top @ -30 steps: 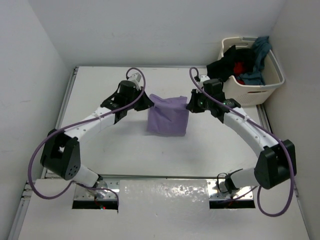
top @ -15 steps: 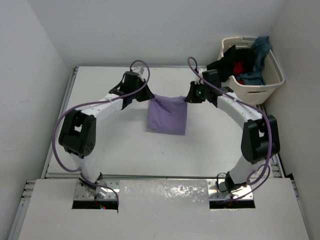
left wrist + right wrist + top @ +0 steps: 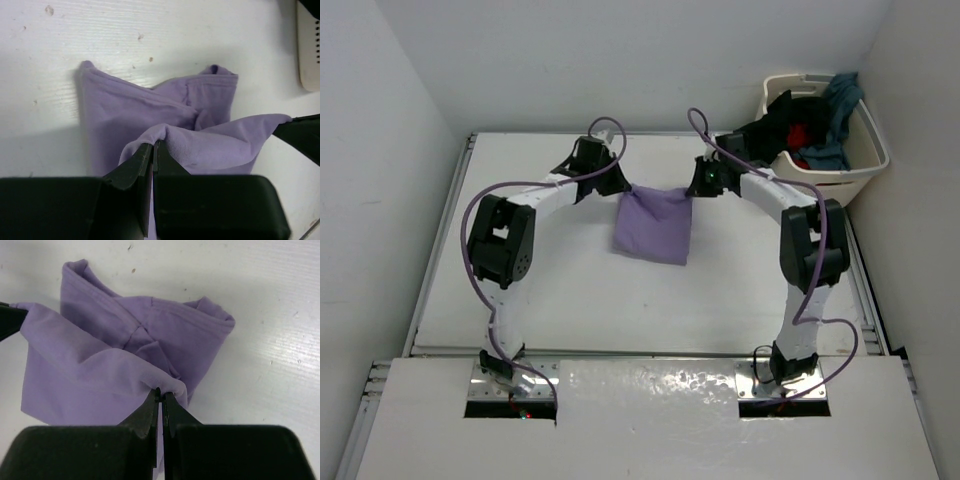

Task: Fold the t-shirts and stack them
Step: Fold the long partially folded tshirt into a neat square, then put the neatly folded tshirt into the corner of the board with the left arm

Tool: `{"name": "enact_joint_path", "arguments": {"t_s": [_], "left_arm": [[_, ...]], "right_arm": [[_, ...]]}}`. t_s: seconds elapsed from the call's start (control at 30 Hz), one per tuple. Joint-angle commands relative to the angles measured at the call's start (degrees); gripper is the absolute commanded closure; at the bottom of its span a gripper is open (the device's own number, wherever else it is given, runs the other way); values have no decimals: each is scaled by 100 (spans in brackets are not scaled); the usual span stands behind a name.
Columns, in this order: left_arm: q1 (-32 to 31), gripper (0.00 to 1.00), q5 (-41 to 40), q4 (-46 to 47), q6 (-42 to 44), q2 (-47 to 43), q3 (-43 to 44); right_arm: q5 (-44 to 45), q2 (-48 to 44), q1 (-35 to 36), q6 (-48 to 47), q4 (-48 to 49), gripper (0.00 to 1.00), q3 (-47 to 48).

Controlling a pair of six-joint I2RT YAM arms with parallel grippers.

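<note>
Over the far middle of the bench [image 3: 570, 290], my left hand [image 3: 625, 187] and right hand [image 3: 692, 188] are each clamped on 1 top corner of the lavender t-shirt [image 3: 655, 228], its lower part lying on the bench. Both pinches look thin; uneven pulling could slip a corner and skew the fold.

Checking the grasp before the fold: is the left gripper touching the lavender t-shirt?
Touching. The left wrist view shows the left gripper shut on a pinched edge of the lavender t-shirt.
</note>
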Motion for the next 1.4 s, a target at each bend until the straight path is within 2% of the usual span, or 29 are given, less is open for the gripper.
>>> {"name": "enact_joint_path", "arguments": {"t_s": [0.0, 0.03, 0.07, 0.1, 0.13, 0.17, 0.2, 0.23, 0.3, 0.37, 0.4, 0.43, 0.5, 0.67, 0.73, 0.77, 0.87, 1.0, 1.13, 1.37], "left_arm": [[179, 100, 53, 116, 59, 229, 362], [206, 94, 52, 107, 77, 291, 449], [215, 84, 70, 185, 94, 396, 476], [223, 72, 70, 212, 112, 449, 529], [241, 56, 87, 195, 155, 528, 730], [250, 50, 61, 73, 234, 676, 871], [259, 49, 9, -41, 252, 739, 1037], [302, 46, 43, -173, 270, 809, 1422], [338, 26, 61, -525, 375, 854, 1732], [329, 22, -18, -570, 419, 575, 1778], [329, 16, -18, -500, 393, 442, 1682], [329, 5, -9, -421, 376, 301, 1411], [312, 1, 157, -219, 297, -77, 972], [-13, 0, 676, 28, 42, -754, 30], [-250, 0, 843, 369, -176, -1131, -672], [-338, 0, 887, 519, -248, -1281, -1223], [-567, 0, 1124, 1231, -512, -1659, -2121], [-620, 0, 1213, 1645, -609, -1573, -2643], [-550, 0, 1309, 1655, -653, -975, -2696], [-392, 0, 1388, 1821, -706, -1062, -3285]], "right_arm": [[166, 360, -91, 118, 217, 100, 505], [236, 449, -91, 145, 217, 100, 627], [332, 545, -117, 180, 217, 100, 689], [420, 642, -126, 189, 226, 84, 751], [534, 826, -135, 241, 217, 68, 952], [736, 932, -170, 233, 165, 60, 1084], [825, 1029, -179, 215, 51, 49, 1277], [956, 1195, -179, 102, -367, 33, 1749], [958, 1249, -179, -56, -669, 16, 2069], [826, 934, -153, -180, -583, 2, 1913], [599, 776, -144, -198, -513, 1, 1755], [510, 618, -135, -198, -390, 1, 1423], [300, 161, -65, -250, -328, 1, 931], [-96, -726, 190, 135, 251, 1, -204], [-316, -912, 225, 408, 726, 1, -750], [-343, -991, 226, 487, 788, 1, -847], [-378, -1010, 226, 549, 762, 1, -988], [-685, -896, 234, 619, 1130, 1, -1348], [-914, -554, 243, 813, 1649, 1, -1604], [-836, 98, 243, 690, 1307, 1, -1165]]}}
